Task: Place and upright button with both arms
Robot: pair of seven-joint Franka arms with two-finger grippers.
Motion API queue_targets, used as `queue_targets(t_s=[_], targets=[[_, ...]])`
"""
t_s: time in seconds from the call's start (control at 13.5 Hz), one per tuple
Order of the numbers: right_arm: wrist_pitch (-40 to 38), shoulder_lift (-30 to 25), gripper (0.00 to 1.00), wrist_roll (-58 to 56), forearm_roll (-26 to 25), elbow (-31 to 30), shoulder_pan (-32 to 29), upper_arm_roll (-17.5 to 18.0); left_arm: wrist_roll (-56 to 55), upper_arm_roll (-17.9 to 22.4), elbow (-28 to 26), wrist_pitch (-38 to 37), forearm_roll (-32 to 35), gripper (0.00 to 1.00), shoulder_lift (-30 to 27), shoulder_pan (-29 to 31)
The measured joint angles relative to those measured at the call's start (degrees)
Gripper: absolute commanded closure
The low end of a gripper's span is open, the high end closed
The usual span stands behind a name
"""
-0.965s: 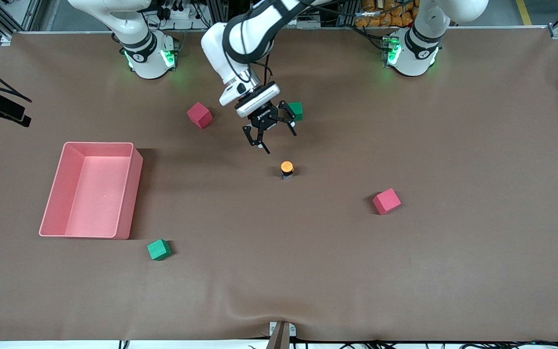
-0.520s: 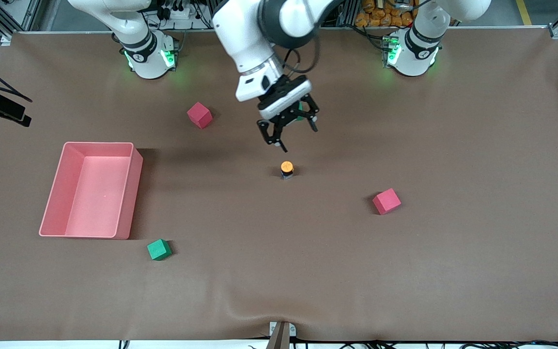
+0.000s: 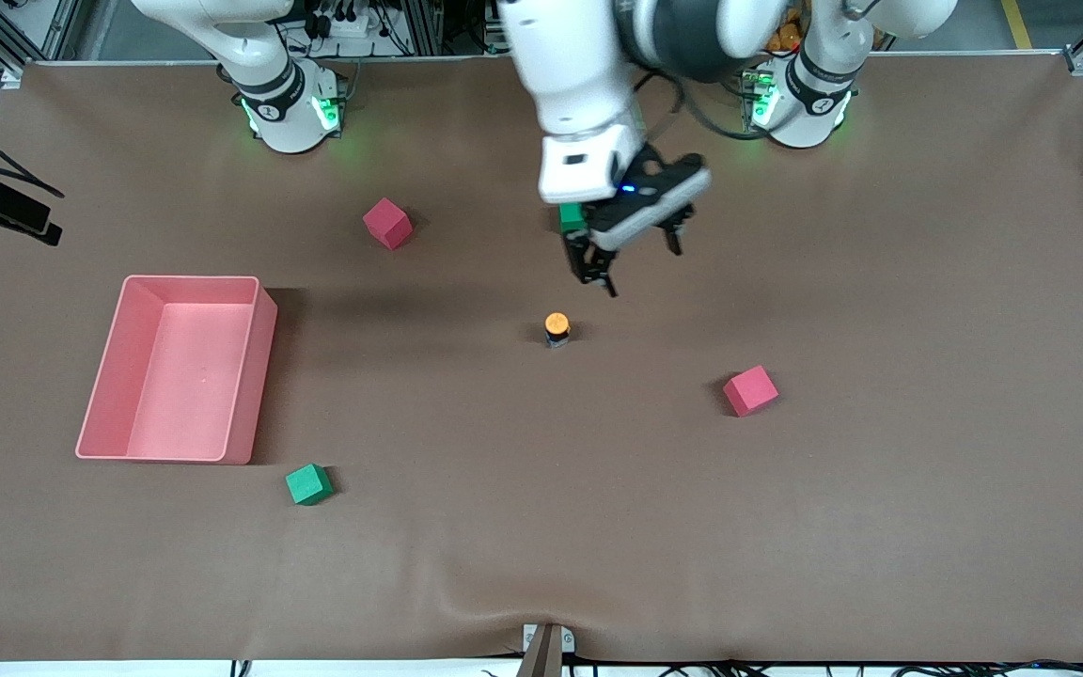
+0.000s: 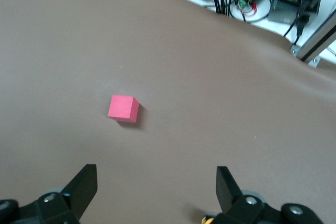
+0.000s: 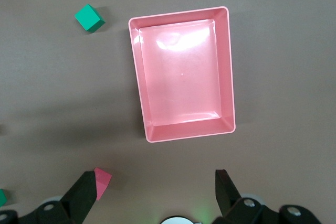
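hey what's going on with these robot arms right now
The button stands upright on the table, orange cap up, and nothing is holding it. The left gripper hangs open and empty in the air, over the table beside a green cube. The right gripper is open too, high over the pink tray.

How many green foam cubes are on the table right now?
2. One green foam cube lies near the front camera, beside the pink plastic tray. The other green cube is partly hidden under the left arm's hand. No others show, though the arm could hide more.
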Motion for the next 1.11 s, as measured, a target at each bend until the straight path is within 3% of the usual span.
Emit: queue_targets(t_s=[0.37, 0.82, 1.11], targets=[[-0.01, 0.01, 0.0, 0.0, 0.0, 0.0, 0.0, 0.03, 16.35, 0.16, -0.07, 0.02, -10.02, 0.0, -6.72, 10.57], [-0.05, 0.01, 0.0, 0.0, 0.0, 0.0, 0.02, 0.08, 37.52, 0.3, -0.37, -0.17, -22.34, 0.0, -10.96, 23.74], [-0.23, 0.03, 0.0, 0.0, 0.0, -0.01, 0.06, 0.14, 51.27, 0.3, -0.53, -3.0, -25.27, 0.0, -12.02, 30.87]])
